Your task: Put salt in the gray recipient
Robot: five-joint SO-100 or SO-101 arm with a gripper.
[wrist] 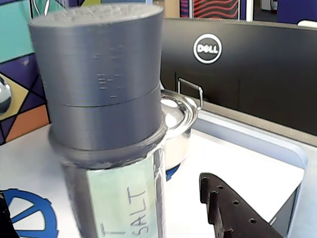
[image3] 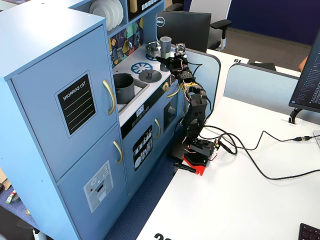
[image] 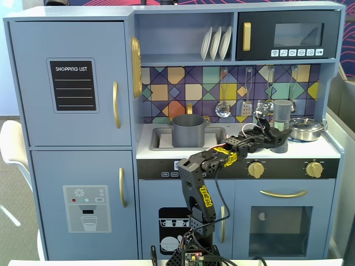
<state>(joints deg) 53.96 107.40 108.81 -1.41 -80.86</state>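
The salt is a tall dark-gray shaker with a pale green label reading SALT. It stands upright on the white stovetop and fills the wrist view. My gripper is open, with the shaker between its jaws. The right finger stands apart from it, and only a sliver of the left finger shows at the frame edge. In both fixed views the gripper reaches the shaker low on its body. The gray recipient sits in the sink, far to the left of the gripper.
A shiny silver lidded pan stands just behind and right of the shaker. A flat gray lid lies on the stove between sink and shaker. Utensils hang on the backsplash. A Dell monitor stands beyond the counter.
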